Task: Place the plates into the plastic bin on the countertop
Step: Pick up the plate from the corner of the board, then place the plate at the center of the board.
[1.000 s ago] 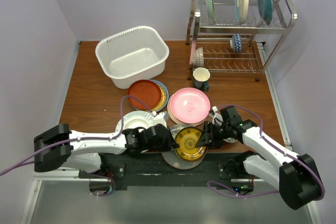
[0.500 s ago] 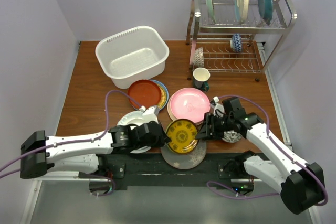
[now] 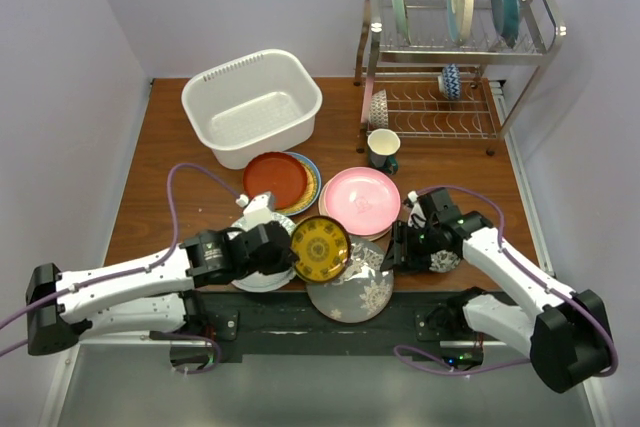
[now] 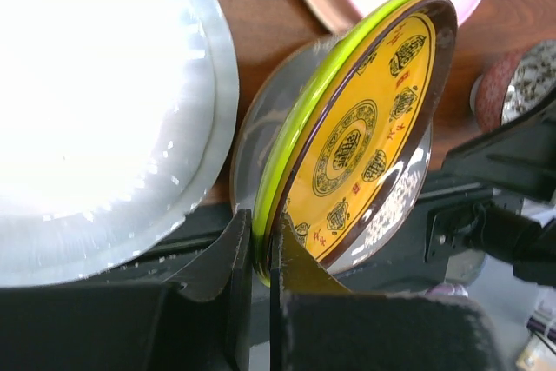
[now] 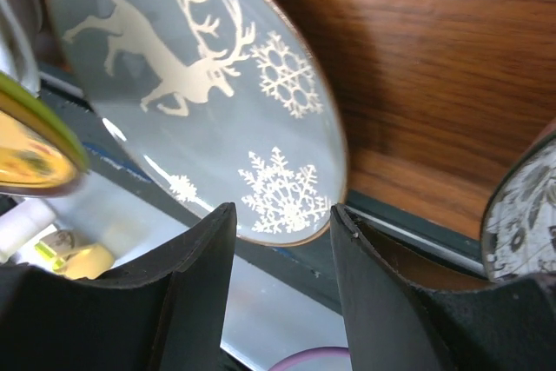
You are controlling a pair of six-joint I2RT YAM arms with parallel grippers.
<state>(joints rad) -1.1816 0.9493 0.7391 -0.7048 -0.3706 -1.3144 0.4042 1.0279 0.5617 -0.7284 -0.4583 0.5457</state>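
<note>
Left wrist view: the left gripper (image 4: 261,236) is clamped on the near rim of a round yellow plate with a dark printed pattern (image 4: 356,141), lime-green along its back edge. The plate is held tilted on edge above the round grey plate with white reindeer and snowflakes (image 5: 217,110), which overhangs the near edge of the dark reddish-brown wooden countertop (image 3: 170,187). The right gripper (image 5: 278,215) hangs at that grey plate's rim, jaws apart, holding nothing. Farther back lie a round pink plate (image 3: 360,197) and a round red-brown plate (image 3: 275,177). The white rectangular plastic bin (image 3: 260,147) sits beyond them, far and slightly left of the held plate, its long side across the table. The left arm is the nearer one.
</note>
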